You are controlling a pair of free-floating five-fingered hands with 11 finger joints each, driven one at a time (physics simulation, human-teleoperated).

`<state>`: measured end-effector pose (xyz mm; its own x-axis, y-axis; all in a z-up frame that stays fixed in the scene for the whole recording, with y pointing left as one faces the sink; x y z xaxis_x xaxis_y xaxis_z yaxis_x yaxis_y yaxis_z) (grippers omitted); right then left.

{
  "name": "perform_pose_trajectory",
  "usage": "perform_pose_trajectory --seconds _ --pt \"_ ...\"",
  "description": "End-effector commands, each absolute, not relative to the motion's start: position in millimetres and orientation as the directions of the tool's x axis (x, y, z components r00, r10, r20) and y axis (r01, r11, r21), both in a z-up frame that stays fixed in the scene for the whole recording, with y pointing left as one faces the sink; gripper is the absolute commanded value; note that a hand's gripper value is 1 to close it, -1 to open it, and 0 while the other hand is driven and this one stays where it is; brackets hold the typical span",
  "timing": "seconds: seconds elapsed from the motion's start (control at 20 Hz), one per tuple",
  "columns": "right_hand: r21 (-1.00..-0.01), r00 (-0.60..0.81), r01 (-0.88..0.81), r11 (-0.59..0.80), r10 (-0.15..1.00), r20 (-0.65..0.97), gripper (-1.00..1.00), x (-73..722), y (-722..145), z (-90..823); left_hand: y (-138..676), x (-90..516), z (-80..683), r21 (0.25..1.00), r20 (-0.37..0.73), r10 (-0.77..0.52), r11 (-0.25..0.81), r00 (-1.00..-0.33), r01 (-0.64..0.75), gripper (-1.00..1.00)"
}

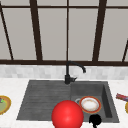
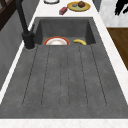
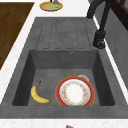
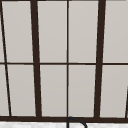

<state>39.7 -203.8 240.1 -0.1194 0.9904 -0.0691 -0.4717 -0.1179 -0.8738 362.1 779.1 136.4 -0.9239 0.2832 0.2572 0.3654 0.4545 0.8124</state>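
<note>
My right hand [image 1: 95, 120] hangs low at the front edge of the sink, just in front of the basin's right part. In the left side view it floats over the floor beyond the counter's front edge, as a dark hand [image 2: 122, 7]. It holds nothing that I can see. Nearest to it is a yellow banana, lying in the basin [image 3: 62, 62]. A white plate with an orange-red rim lies flat on the basin floor beside the banana. A large red ball [image 1: 67, 115] sits to the left of the hand, over the sink's front edge.
A black faucet [image 1: 68, 75] stands behind the sink, and a ribbed drainboard [image 2: 65, 77] is on its left. On the left counter is a yellow plate with food [image 1: 3, 104]. On the right counter lie another yellow plate [image 2: 78, 6] and a red packet [image 2: 63, 10]. Behind is a window.
</note>
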Motion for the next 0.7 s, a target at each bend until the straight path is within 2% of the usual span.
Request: perform_pose_trajectory --seconds 0.0,0.25,0.65 --pt "-0.874 -0.119 -0.472 -0.118 0.990 -0.069 0.00 39.7 -203.8 240.1 769.7 349.4 167.3 0.829 0.244 0.261 0.443 -0.934 0.340 -1.00" --pt "-0.874 -0.119 -0.472 -0.118 0.990 -0.069 0.00 39.7 -203.8 240.1 747.3 349.5 206.0 0.832 0.279 0.302 0.397 -0.912 0.386 -1.00" --pt "-0.874 -0.119 -0.472 -0.118 0.990 -0.069 0.00 39.7 -203.8 240.1 706.8 329.2 235.8 0.853 0.283 0.270 0.368 -0.920 0.370 -1.00"
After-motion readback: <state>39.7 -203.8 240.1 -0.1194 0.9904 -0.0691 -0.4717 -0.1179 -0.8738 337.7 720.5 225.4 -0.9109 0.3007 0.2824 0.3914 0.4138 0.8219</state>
